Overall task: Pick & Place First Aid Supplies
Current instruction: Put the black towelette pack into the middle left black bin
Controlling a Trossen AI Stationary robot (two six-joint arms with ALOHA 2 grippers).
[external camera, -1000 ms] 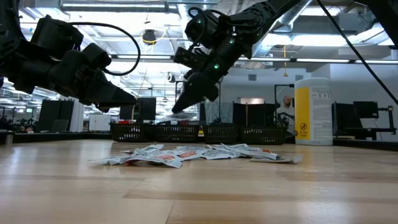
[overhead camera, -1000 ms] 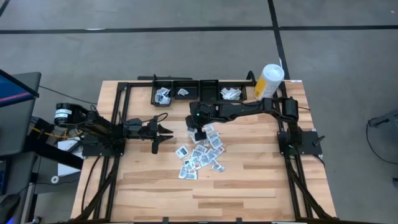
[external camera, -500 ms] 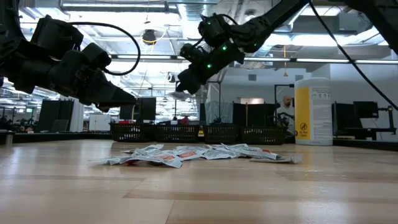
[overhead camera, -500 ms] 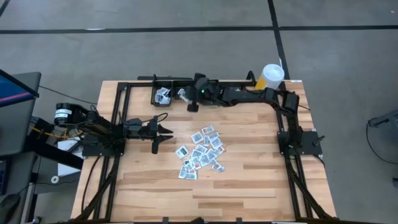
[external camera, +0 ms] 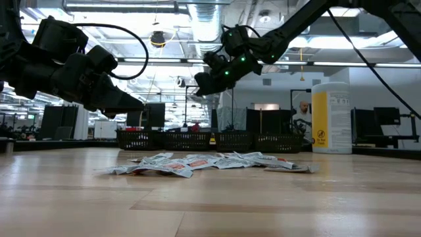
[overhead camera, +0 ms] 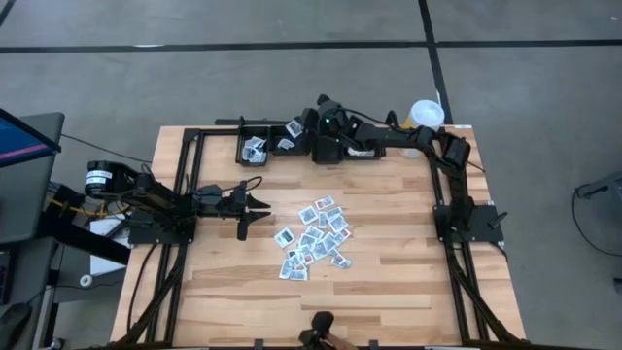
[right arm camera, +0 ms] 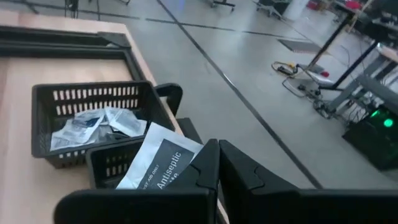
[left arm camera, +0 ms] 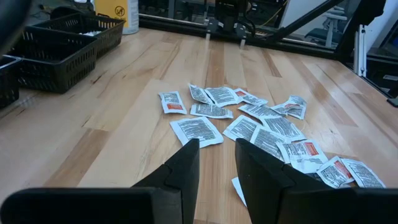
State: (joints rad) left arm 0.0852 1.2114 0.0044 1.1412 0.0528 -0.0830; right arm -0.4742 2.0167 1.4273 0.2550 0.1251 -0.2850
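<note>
Carrying a packet (right arm camera: pixel 163 163) over to the row of black baskets (overhead camera: pixel 292 143) at the far edge of the tabletop (overhead camera: pixel 389 282), that's the step we're on imo. The right pincer (overhead camera: pixel 294 128) is pressed together on a white packet w/ "Antiseptic" printed on it, held up in the air above the baskets, roughly over the basket next to the leftmost one. The right wrist view looks down on that leftmost basket, which already has a few packets in it.

The rest of the supplies, the pile of packets (overhead camera: pixel 313 239), lies loose mid-tabletop, well apart from the baskets. Mostly white w/ grey print, a few w/ red on them.

The left pincer (left arm camera: pixel 214 152) just hangs low near the left side of the pile, fingers a bit spread, nothing between them afaict. Waiting arm.

Next move, my guess: line the packet up over the right basket, dip down a little, then let go so it drops inside and not on a rim or in the gap between two baskets. Can't tell which basket this type belongs in tbh. The packet's thin and floppy, so it may flutter if let go from up high. Then back to the pile for another.

The yellow-and-white canister (overhead camera: pixel 424 119) stands at the far right corner, not part of it.
</note>
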